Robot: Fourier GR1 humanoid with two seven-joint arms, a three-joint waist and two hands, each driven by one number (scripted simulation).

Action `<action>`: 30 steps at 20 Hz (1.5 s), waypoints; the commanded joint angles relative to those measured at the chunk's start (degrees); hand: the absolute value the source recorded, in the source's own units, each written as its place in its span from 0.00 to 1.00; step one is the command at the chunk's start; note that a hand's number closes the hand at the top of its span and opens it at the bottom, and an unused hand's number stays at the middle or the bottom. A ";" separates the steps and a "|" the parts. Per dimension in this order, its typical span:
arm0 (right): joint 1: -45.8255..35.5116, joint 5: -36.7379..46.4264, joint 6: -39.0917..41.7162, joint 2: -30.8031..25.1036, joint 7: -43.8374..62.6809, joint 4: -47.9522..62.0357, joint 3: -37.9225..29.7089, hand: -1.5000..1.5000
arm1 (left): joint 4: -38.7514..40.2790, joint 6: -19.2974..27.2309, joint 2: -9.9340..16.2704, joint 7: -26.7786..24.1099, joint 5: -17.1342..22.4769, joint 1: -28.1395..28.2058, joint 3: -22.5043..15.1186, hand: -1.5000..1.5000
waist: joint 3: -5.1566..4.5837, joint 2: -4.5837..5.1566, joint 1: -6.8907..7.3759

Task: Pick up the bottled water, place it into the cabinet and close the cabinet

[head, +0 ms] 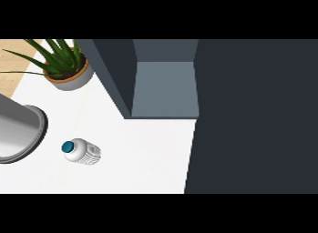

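Since neither hand shows in the head view, you cannot tell how open either is. Nearest you, the bottled water (81, 152) stands upright on the bench (141, 154), apart from the grey cylinder (13, 132) at its left edge. Farther back the cabinet (162, 86) stands open; approach the bottle from the side.
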 commanded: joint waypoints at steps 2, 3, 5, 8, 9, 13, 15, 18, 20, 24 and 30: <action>1.57 6.65 -1.69 -0.10 -1.37 -1.05 5.00 0.00 | 5.15 -0.85 2.73 1.28 1.03 -2.32 1.45 0.00 | 0.01 0.08 -0.49; 1.42 7.78 -3.38 -0.30 3.62 -6.16 6.06 0.00 | 1.07 0.36 3.02 3.02 3.09 -0.58 3.84 0.00 | -0.01 -0.03 -0.26; -0.22 5.21 -3.00 -0.91 1.57 -4.50 3.17 0.00 | 0.14 -0.95 2.54 3.86 3.39 1.70 4.45 0.00 | 0.01 0.00 0.03; -2.95 7.87 -5.83 -0.42 6.90 -5.60 4.74 0.00 | 4.97 -2.76 2.34 1.51 0.86 -0.24 2.80 0.00 | -0.03 0.09 -0.39; -0.94 6.75 -4.88 -1.30 2.62 -3.67 5.06 0.00 | 0.59 -4.10 0.40 2.87 2.05 3.44 2.96 0.00 | 0.01 0.01 -0.12; -0.67 10.65 -6.87 -1.90 3.57 -5.81 9.23 0.00 | 4.90 -4.99 -0.66 -0.84 -3.24 0.95 -0.47 0.00 | -0.03 0.02 -0.83; 1.13 11.30 -7.08 -3.60 2.74 -5.56 11.04 0.00 | 6.09 -5.76 1.42 0.63 -1.77 0.68 0.98 0.00 | -0.02 -0.04 -0.86; -1.08 9.06 -8.11 -4.10 5.81 -7.93 8.63 0.00 | 9.06 -8.69 -1.01 -2.13 -4.09 0.83 -1.37 0.00 | -0.04 0.07 -0.87; -4.65 6.67 -7.82 -4.24 4.79 -4.62 4.03 0.00 | 9.71 -9.83 -1.61 -3.40 -7.31 0.85 -3.60 0.00 | -0.02 0.22 -0.61; -4.00 10.10 -10.23 -4.31 5.51 -4.73 8.99 0.00 | 8.49 -9.06 -5.20 -6.11 -13.34 1.08 -7.83 0.00 | -0.01 0.12 -0.77; -4.15 9.60 -11.39 -6.74 8.00 -7.85 9.18 0.00 | 10.22 -5.85 -6.17 -5.90 -17.71 -2.68 -11.64 0.00 | 0.01 0.08 -0.86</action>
